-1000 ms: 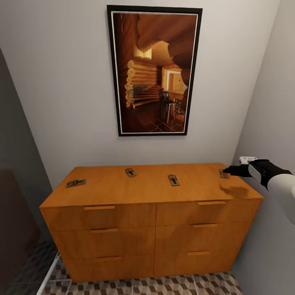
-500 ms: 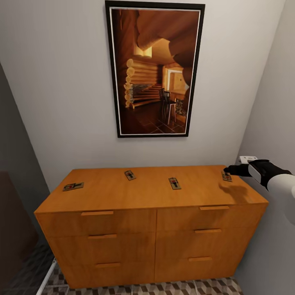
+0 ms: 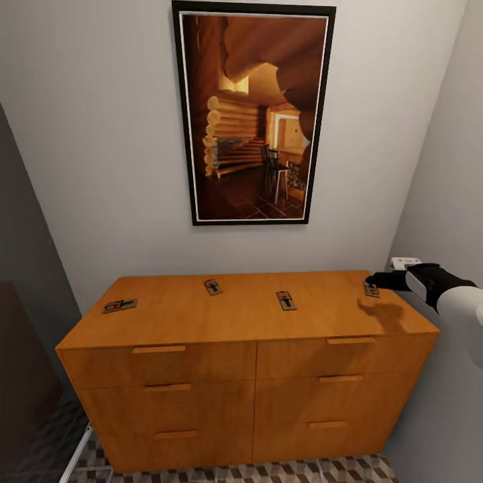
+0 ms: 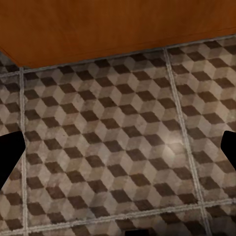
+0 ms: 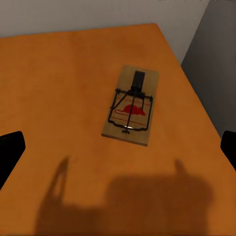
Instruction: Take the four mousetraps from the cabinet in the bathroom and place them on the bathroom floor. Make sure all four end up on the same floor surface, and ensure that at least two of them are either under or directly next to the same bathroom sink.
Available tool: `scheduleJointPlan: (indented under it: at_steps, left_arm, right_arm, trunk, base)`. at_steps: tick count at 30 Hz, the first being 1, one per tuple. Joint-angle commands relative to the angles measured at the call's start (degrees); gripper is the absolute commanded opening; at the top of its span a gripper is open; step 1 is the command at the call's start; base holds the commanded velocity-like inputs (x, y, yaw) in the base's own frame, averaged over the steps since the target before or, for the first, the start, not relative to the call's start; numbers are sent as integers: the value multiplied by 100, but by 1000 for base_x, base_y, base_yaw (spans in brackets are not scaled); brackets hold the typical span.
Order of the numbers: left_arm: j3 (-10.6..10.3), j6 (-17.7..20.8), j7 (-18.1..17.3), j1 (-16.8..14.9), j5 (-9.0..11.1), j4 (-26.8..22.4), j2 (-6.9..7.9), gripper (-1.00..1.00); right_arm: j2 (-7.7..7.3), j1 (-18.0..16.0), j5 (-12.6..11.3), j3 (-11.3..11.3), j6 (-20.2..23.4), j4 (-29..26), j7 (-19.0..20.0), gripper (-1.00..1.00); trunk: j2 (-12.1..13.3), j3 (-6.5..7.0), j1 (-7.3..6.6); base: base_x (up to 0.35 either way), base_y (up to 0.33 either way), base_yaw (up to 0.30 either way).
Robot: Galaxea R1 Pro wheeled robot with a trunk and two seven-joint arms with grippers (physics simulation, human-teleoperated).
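Four mousetraps lie on top of the orange-brown cabinet: one at the left end, one at the back middle, one right of the middle and one at the right end. My right gripper hovers just above that last mousetrap, open, its dark fingers wide apart on either side of it and casting a shadow on the wood. My left gripper is open over the cube-patterned bathroom floor, low by the cabinet's base.
A framed picture of a log interior hangs on the grey wall above the cabinet. A white part of my own arm sits behind my right gripper. Grey walls close in on both sides. A strip of tiled floor shows below the drawers.
Over the first half second the head view shifted slightly, so the cabinet sits a bit lower and wider in the picture. My right gripper stays above the right-end mousetrap.
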Motion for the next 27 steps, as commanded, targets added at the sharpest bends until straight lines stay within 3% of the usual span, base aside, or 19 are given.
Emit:
scheduleJointPlan:
  at_steps: [1, 11, 17, 27]
  left_arm:
    - [-33, -18, 11, -4, -4, 4, 1, 100]
    - [-33, -15, 11, -4, -4, 17, 3, 100]
    - [-33, -34, 11, -4, -6, 334, 15, 100]
    - [-33, -51, 11, -4, -4, 442, 20, 100]
  right_arm:
    - [-1, -1, 39, 8, 15, -4, 31, 100]
    - [1, 1, 37, 8, -48, 22, 31, 100]
    - [-6, 1, 37, 8, -55, 24, 31, 100]
    - [-2, 1, 37, 8, -56, 24, 31, 100]
  trunk:
    - [-3, -6, 0]
    - [-3, -6, 0]
    - [-3, -6, 0]
    - [-3, -6, 0]
  base:
    - [0, 0, 0]
    - [0, 0, 0]
    - [0, 0, 0]
    - [0, 0, 0]
